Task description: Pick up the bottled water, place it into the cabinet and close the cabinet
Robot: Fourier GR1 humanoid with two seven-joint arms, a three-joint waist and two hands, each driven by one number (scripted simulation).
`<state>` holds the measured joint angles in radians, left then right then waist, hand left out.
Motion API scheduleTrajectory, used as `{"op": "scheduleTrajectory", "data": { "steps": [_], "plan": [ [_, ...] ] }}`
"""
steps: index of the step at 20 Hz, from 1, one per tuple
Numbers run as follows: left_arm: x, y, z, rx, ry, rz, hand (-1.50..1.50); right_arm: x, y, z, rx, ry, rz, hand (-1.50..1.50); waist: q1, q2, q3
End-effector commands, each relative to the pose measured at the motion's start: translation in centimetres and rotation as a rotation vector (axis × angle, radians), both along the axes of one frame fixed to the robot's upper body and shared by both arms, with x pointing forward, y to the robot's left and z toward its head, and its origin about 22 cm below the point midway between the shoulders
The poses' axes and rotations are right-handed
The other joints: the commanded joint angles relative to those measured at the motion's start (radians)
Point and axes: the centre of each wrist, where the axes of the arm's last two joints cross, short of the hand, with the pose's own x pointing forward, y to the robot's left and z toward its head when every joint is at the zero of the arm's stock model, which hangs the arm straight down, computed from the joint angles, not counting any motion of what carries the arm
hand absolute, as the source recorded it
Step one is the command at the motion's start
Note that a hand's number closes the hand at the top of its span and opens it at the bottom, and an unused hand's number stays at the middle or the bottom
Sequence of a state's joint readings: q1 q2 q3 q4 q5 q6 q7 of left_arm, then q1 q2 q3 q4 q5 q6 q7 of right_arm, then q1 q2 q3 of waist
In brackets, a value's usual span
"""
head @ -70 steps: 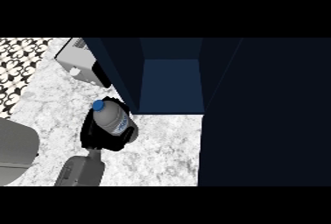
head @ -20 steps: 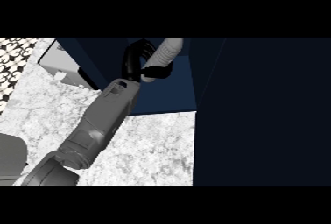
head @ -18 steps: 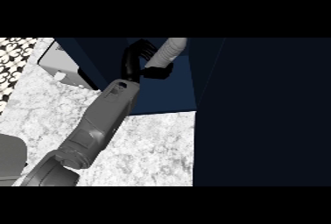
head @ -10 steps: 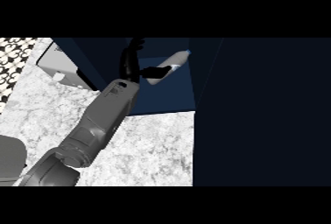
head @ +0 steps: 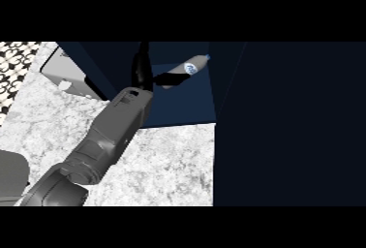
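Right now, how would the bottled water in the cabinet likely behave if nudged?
The bottled water is round-bodied and lies tilted, not upright, so it would probably roll on the cabinet floor. Tall and slim, it likely tips easily if stood. The left hand at its base could set it moving.

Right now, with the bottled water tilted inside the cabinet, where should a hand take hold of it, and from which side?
Probably round the middle of the bottled water, near its label, coming from the lower left, where the left hand is. It lies tilted, blue cap toward the upper right inside the cabinet, so its long side faces that approach.
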<state>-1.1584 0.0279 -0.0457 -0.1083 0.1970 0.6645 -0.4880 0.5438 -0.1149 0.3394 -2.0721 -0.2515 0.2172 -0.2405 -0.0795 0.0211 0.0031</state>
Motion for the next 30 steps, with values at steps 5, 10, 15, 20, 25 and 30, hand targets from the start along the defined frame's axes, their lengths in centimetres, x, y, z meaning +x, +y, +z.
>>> {"op": "scheduleTrajectory", "data": {
  "steps": [5,10,15,20,25,30],
  "plan": [
    [0.7,3.3,0.8,-0.144,-0.132,-0.106,-1.50,0.5,0.4,-0.2,-0.007,-0.012,-0.014,-1.50,0.029,0.001,-0.004],
    [-0.1,2.7,-0.5,-0.272,-0.187,-0.224,-1.50,-0.3,0.3,-0.1,0.010,-0.011,-0.040,-1.50,0.049,-0.012,-0.004],
    [-0.8,3.1,-1.4,-0.300,-0.193,-0.294,-1.50,0.2,-0.2,-0.1,-0.014,-0.012,-0.067,-1.50,0.084,-0.025,-0.003],
    [-1.6,3.0,-2.1,-0.349,-0.229,-0.337,-1.50,-0.3,-1.1,1.4,-0.025,0.007,-0.081,-1.50,0.096,-0.030,-0.004],
    [-2.3,1.3,-2.1,-0.412,-0.223,-0.377,-1.50,-1.1,0.1,0.3,-0.017,0.008,-0.097,-1.50,0.111,-0.038,-0.003],
    [-3.6,2.0,-2.2,-0.463,-0.206,-0.432,-1.50,-2.4,0.3,1.2,0.001,0.030,-0.109,-1.50,0.112,-0.042,-0.003]
  ]
}}
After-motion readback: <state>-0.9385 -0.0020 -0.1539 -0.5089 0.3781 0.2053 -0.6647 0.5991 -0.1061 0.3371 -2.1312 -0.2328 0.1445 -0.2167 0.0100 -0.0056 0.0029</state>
